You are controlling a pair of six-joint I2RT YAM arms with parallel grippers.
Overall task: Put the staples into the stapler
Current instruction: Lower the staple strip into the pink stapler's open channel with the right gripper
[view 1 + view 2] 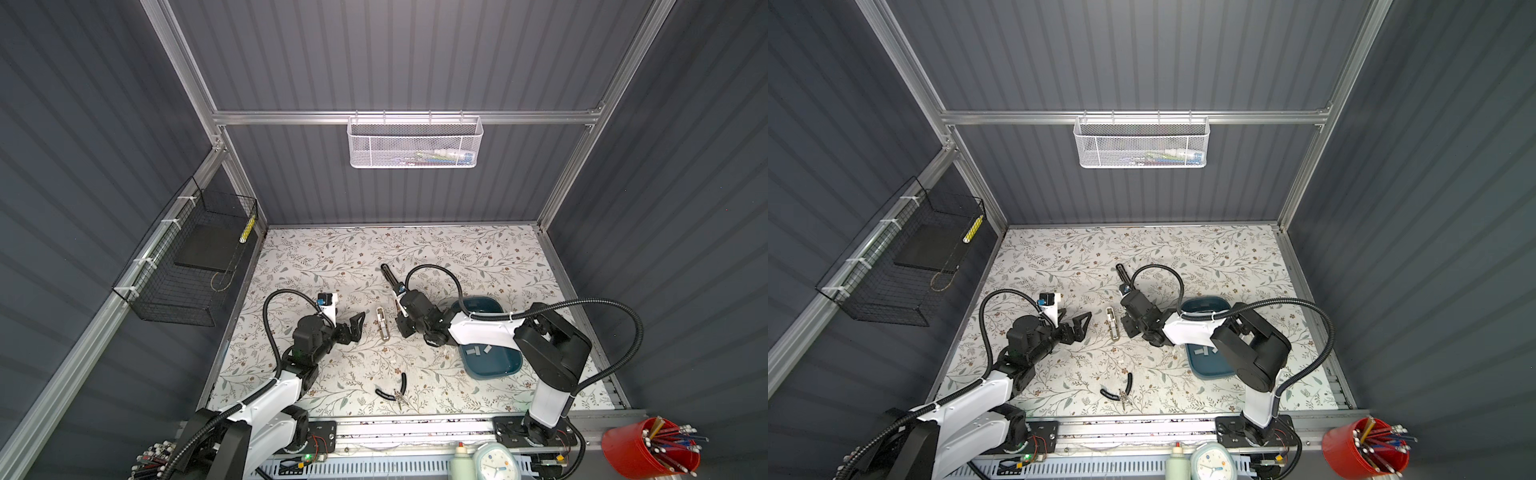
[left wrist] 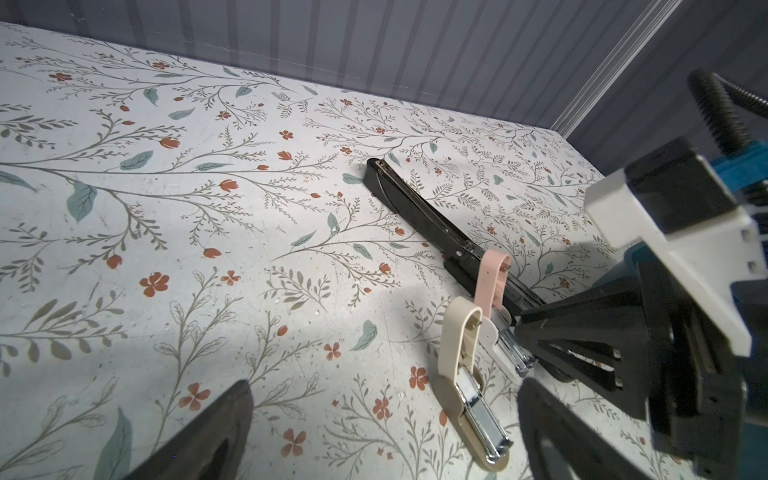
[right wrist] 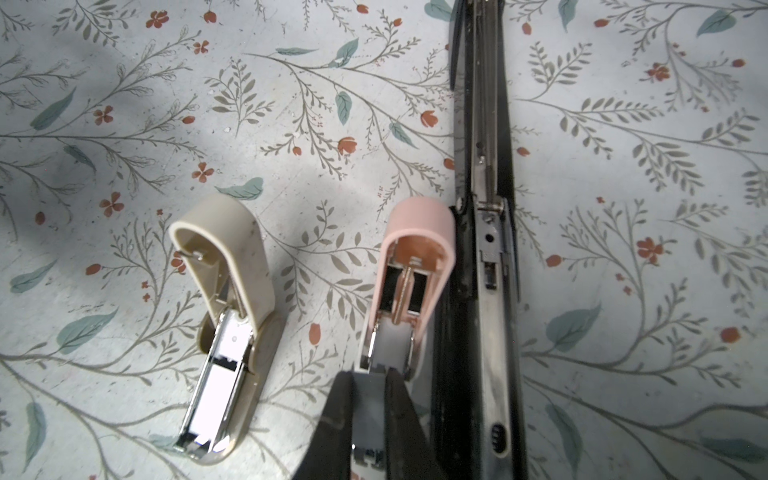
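- Left gripper (image 1: pixel 357 328): fingers spread wide and holding nothing. It hangs over the floral table (image 1: pixel 332 257), just at 9 o'clock of the beige stapler (image 1: pixel 382 330) and clear of it.
- Right gripper (image 3: pixel 369 386): fingers drawn close together, low over the front of the pink stapler (image 3: pixel 419 232). A narrow grey piece shows between the fingertips. Whether it is a staple strip or part of the magazine cannot be told.
- Beige stapler: near table centre, cap hinged up, bright metal magazine exposed.
- Pink stapler: at 3 o'clock of the beige one, a little apart from it, with its cap also raised and its spring visible. It lies hard against the side of the black stapler (image 1: pixel 390 278); contact is not confirmed.
- Black stapler: opened out flat and much longer than the other two. It runs from the right gripper towards 11 o'clock.
- The staples (image 1: pixel 473 352): a few short grey strips lie loose on the floor of the blue tray (image 1: pixel 490 374), at 4 o'clock of the beige stapler. The right arm crosses above the tray and hides its middle.
- Black-handled pliers (image 1: pixel 397 390): lying on the table at 6 o'clock of the beige stapler, well apart from both grippers.
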